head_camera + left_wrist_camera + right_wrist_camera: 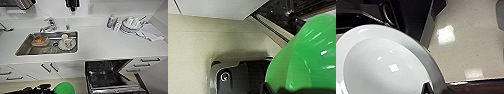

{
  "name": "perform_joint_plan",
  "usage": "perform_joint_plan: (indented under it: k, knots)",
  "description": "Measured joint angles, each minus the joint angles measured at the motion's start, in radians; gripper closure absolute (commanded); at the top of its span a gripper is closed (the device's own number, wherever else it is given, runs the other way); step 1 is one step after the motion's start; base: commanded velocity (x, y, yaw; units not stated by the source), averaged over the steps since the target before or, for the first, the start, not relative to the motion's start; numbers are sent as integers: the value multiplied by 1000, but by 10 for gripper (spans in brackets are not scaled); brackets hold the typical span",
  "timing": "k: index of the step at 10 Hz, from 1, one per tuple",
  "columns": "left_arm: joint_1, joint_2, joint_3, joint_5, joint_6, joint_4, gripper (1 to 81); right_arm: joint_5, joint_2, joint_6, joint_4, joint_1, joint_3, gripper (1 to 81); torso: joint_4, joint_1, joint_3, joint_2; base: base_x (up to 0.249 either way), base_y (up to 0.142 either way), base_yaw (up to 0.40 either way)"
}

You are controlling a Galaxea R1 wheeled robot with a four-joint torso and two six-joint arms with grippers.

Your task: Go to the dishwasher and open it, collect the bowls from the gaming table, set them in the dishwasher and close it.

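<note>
The dishwasher (pixel 110 75) stands open under the white counter, its door down and a dark rack showing inside. A bright-green bowl (pixel 64 88) hangs over the floor just left of it, and my left gripper (pixel 51 89) is shut on its rim. The same green bowl (pixel 308 55) looms large in the left wrist view, with the dishwasher's edge (pixel 280 15) behind it. In the right wrist view my right gripper (pixel 427 88) is shut on the rim of a white dish (pixel 381 65) above the pale floor. The gaming table is out of view.
A steel sink (pixel 25 48) holds an orange-brown dish (pixel 38 40), a white cup and a plate (pixel 66 43). White dishes (pixel 131 23) and a bottle (pixel 110 21) stand at the counter's back right. Cabinet doors and drawers with bar handles (pixel 46 68) flank the dishwasher.
</note>
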State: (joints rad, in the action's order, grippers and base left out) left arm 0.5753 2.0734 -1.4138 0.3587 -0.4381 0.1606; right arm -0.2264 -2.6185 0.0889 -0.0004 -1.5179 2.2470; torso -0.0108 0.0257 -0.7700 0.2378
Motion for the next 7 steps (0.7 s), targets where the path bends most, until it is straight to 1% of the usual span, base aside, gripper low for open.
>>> perform_joint_plan:
  k: [1, 2, 3, 5, 6, 7]
  knots:
    - [-58, 38, 6, 66, -9, 0, 811, 0, 0, 0, 0, 0, 0, 811, 0, 0, 0, 0, 0, 0, 0]
    - [-106, 87, 7, 116, -17, 0, 811, -1, 0, 0, 0, 1, -1, 811, 0, 0, 0, 0, 0, 0, 0]
    - [-137, 143, 12, 152, -34, -1, 811, -1, -1, -1, 0, 3, -7, 811, 0, 0, 0, 0, 0, 0, 0]
    - [-179, 256, -5, 220, -46, -4, 811, -2, -3, -2, 0, 6, -15, 811, 0, 0, 0, -1, 0, 0, 0]
    - [-200, 318, -39, 246, -57, -4, 811, -1, -6, -2, 0, 6, -16, 811, 0, 0, 0, -1, 0, 0, 0]
    - [-218, 379, -76, 270, -60, -4, 811, -1, -8, -1, 0, 6, -16, 811, 0, 0, 0, -1, 0, 0, 0]
